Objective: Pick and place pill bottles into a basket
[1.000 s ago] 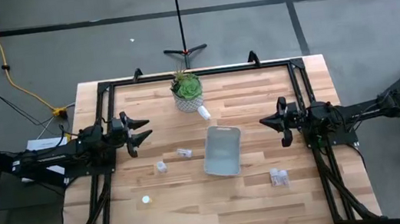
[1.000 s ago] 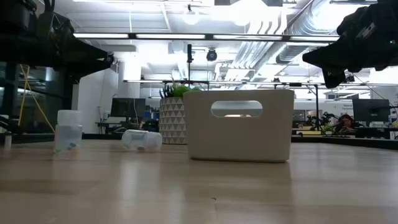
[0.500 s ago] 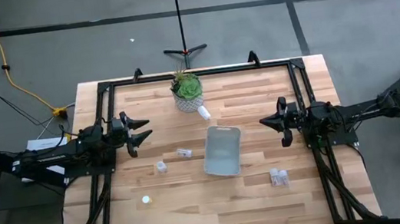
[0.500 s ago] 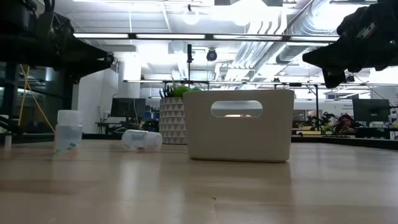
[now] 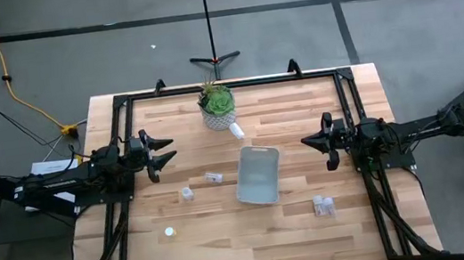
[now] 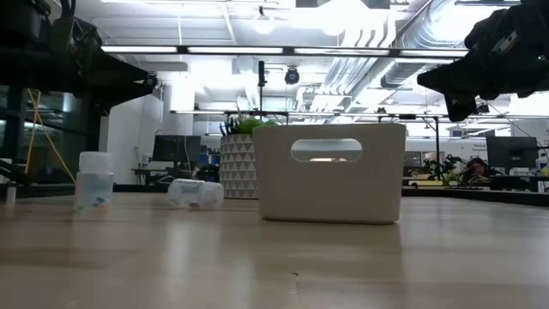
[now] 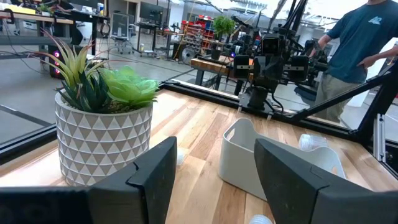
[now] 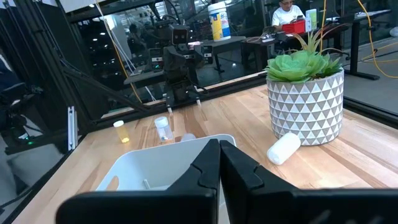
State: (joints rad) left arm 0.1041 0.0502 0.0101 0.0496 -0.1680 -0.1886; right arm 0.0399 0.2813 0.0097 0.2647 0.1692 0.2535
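The pale basket (image 5: 256, 175) stands mid-table; it also shows in the low view (image 6: 330, 172). Pill bottles rest on the table: one lies by the plant pot (image 5: 237, 130), one lies left of the basket (image 5: 213, 177), one stands upright (image 5: 187, 193), a small one sits nearer the front (image 5: 169, 232), and two sit at the right (image 5: 323, 205). My left gripper (image 5: 169, 150) is open and empty above the table's left side, as its wrist view shows (image 7: 214, 150). My right gripper (image 5: 306, 143) is shut and empty at the right, as its wrist view shows (image 8: 219, 149).
A green plant in a white patterned pot (image 5: 216, 105) stands at the far middle of the table, close to the lying bottle. A black frame (image 5: 226, 86) runs round the table's edges. A person (image 7: 360, 43) stands in the room beyond the table's right side.
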